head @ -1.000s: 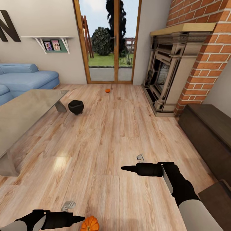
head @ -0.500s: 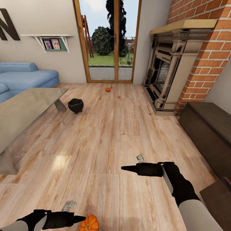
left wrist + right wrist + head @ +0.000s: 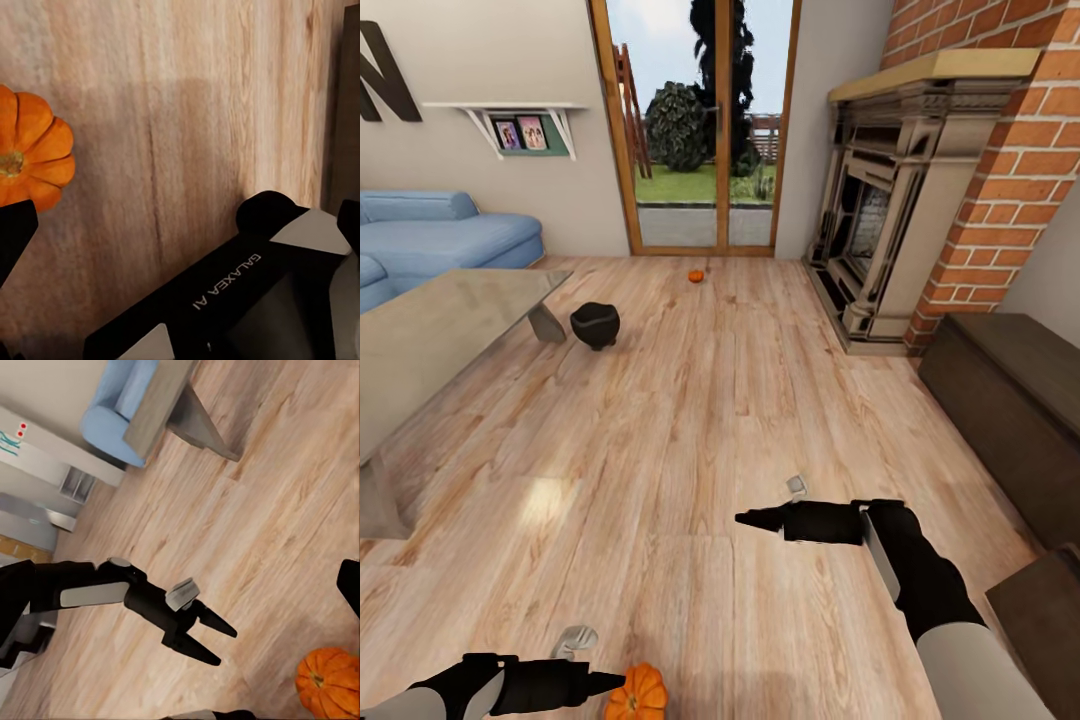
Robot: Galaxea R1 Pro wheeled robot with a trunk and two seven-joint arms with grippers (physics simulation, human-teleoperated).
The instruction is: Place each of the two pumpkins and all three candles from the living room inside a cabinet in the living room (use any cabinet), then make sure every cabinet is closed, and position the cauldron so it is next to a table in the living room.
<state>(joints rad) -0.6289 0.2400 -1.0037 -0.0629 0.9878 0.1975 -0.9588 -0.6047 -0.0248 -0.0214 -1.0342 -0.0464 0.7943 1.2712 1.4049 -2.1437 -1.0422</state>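
Clearly the left gripper [image 3: 610, 683] is open and empty, its tips well above the near pumpkin [image 3: 637, 692] on the floor [image 3: 690, 420]; one careless nudge may roll it away. The right gripper [image 3: 745, 519] is open and empty too.

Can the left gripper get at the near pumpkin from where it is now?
Probably yes. The left gripper is open with its tips well above the near pumpkin on bare floor, and nothing stands between them.

Near pumpkin [image 3: 637, 693] (lower part) past the head view's bottom edge.
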